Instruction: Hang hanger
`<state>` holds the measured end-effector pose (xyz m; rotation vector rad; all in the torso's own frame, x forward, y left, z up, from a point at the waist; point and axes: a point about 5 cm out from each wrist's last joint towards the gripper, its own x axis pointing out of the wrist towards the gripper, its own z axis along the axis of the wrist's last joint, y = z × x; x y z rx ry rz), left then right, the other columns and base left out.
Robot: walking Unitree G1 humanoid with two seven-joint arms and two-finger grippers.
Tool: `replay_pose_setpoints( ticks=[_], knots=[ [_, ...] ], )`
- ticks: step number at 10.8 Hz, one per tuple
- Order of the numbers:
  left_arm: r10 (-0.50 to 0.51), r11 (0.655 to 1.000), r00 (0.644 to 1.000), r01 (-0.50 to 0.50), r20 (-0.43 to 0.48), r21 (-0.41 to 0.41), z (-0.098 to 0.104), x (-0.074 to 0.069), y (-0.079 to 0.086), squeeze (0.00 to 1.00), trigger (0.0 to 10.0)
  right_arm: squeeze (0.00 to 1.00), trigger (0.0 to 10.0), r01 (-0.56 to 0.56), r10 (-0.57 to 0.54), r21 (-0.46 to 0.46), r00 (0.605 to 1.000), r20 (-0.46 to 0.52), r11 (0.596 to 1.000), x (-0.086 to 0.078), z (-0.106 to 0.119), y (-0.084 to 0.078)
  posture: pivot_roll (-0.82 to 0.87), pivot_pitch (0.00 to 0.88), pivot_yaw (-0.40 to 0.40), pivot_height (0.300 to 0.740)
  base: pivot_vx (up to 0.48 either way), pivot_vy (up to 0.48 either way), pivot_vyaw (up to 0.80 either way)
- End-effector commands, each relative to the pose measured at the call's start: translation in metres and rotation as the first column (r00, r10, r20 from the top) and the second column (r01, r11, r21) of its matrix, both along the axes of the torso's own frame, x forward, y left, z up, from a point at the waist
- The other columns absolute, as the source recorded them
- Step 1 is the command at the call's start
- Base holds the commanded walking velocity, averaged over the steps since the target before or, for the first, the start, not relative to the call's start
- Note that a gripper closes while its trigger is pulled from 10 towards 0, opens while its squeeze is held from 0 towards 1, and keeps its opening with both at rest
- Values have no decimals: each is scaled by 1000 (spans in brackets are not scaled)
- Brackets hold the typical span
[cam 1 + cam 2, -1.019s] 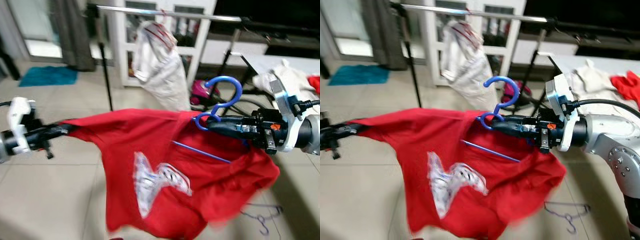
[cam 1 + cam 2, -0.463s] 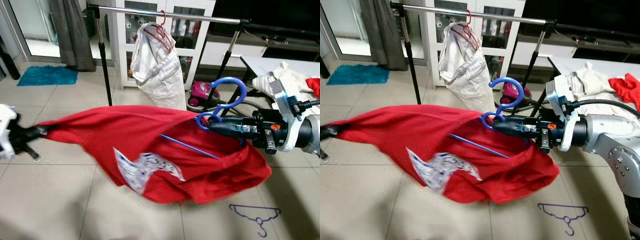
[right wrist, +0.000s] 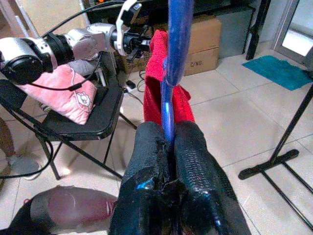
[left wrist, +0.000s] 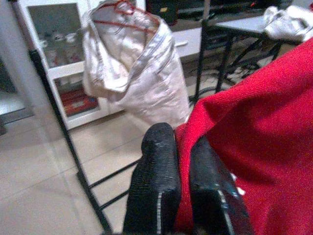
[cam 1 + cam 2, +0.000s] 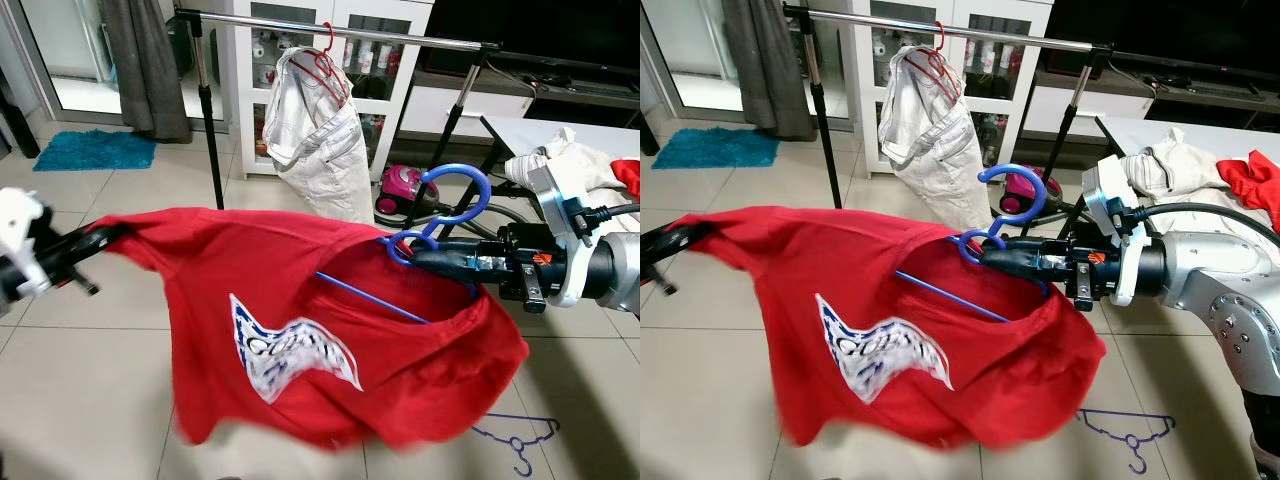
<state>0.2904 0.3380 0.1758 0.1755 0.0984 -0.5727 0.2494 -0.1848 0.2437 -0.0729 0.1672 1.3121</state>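
The right gripper [image 5: 415,257] is clamped on the blue hanger [image 5: 440,215] at its neck, hook up. The left gripper [image 4: 178,161] pinches the red shirt [image 5: 300,320] at its left edge, stretching it between them. The hanger's arms are mostly hidden inside the shirt. Far behind stands the clothes rail [image 5: 400,36].

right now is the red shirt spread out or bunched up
Spread out: the red shirt stretches between the left gripper and the right gripper, which clamps the blue hanger.
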Motion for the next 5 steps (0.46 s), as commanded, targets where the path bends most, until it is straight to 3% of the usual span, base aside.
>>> replay_pose_setpoints(
  ticks=[1, 4, 5],
  knots=[
    [-38, 999, 999, 38, 17, -5, 5, 4, -8, 1000, 10000, 0, 10000, 7, -7, -18, 1000, 13, 1000, 0, 2, -2, -63, 0, -81, 740, 0, 0, 0],
    [6, 1000, 1000, -5, 25, -22, -5, 8, -16, 1000, 10000, 0, 10000, 79, -82, -58, 996, -45, 995, 0, -11, -6, -68, 0, -84, 740, 0, 0, 0],
    [18, 999, 999, -20, -28, -48, -16, 5, -16, 0, 10000, 0, 10000, 108, -113, -71, 991, -66, 992, -1, -16, -7, -68, 0, -84, 740, 0, 0, 0]
  ],
)
